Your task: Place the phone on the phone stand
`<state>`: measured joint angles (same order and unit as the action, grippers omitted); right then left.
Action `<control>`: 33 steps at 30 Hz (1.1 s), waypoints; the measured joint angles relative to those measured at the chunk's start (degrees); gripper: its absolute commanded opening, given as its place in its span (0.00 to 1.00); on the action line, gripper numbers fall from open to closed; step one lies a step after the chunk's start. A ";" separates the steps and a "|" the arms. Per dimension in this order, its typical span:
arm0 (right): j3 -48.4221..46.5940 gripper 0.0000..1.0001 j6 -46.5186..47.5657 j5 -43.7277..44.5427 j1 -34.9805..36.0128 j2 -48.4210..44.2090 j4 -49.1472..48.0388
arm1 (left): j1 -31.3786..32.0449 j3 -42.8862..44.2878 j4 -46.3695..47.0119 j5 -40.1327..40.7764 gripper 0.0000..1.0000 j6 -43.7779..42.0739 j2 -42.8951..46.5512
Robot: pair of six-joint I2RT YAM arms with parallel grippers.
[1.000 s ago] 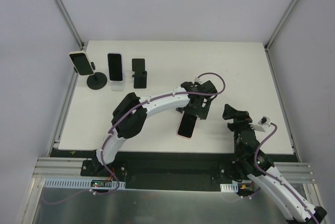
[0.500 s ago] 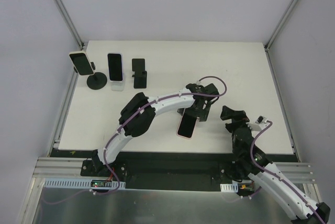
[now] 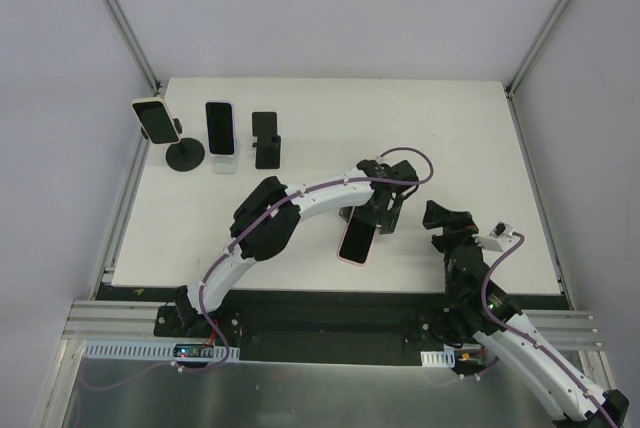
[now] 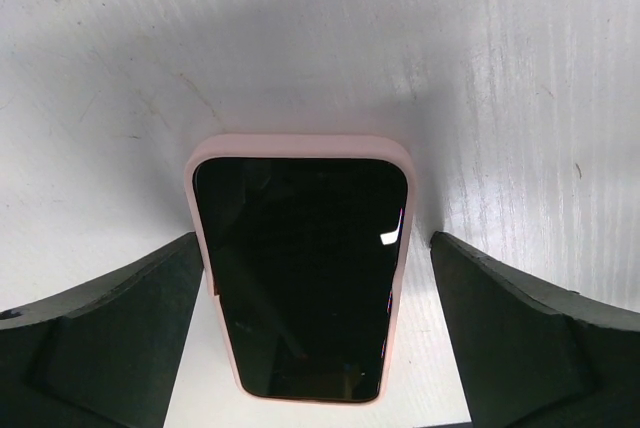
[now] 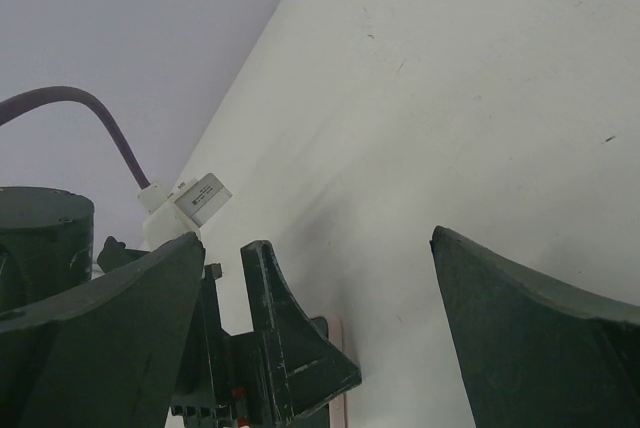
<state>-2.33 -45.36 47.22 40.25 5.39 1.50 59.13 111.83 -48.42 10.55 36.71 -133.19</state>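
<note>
The phone, in its pink case, lies flat and screen up on the white bench, low and just right of centre in the overhead view. The left arm reaches across to it. The left jaws are spread and straddle the phone's far end. In the left wrist view the phone sits between the two dark fingers. The left-hand finger lies right against the case edge, though real contact cannot be told, and the right-hand one stands a little apart.

The black phone stand stands at the upper left of the bench, well apart from the phone. The right arm is at the lower right. The right jaws are spread wide over bare bench, near the phone's right side.
</note>
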 measured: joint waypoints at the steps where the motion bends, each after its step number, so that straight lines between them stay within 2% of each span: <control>1: 0.00 0.99 0.00 -0.04 0.00 0.11 0.00 | -0.17 0.11 -0.04 -0.07 0.91 -0.07 -0.07; 8: 0.00 0.99 0.02 -0.07 0.00 0.24 0.00 | -1.09 0.17 -0.07 -2.29 0.80 -0.17 -0.31; 12: 0.00 0.99 0.02 -0.09 0.00 0.24 0.00 | -1.25 -0.24 0.24 -2.95 0.63 -0.35 -0.31; 13: 0.00 0.99 0.02 -0.09 0.00 0.24 0.02 | -1.22 -0.26 0.37 -3.04 0.46 -0.59 -0.31; 15: 0.00 0.99 0.07 -0.09 0.00 0.24 0.00 | -1.22 -0.55 0.70 -3.10 0.27 -1.31 -0.13; 16: 0.00 0.99 0.13 -0.09 0.00 0.24 0.00 | -1.22 -0.81 0.98 -3.15 0.10 -1.81 0.13; 17: 0.00 0.99 0.17 -0.11 0.00 0.24 0.00 | -1.22 -1.05 1.29 -3.13 0.00 -2.38 0.31; 22: 0.00 0.99 0.22 -0.11 0.00 0.26 0.00 | -1.09 -2.99 2.12 -2.29 0.00 -4.96 1.73; 26: 0.00 0.99 0.22 -0.13 -0.02 0.35 0.00 | -1.09 -6.14 1.88 1.84 0.00 -6.21 4.66; 33: 0.00 0.99 0.50 -0.17 -0.04 1.46 -0.02 | -4.26 -13.55 6.34 12.50 0.00 -8.74 20.46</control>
<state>-2.33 -44.86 47.05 40.21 6.85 1.48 54.87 98.28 -42.09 23.05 27.97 -112.73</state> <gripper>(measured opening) 0.990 0.648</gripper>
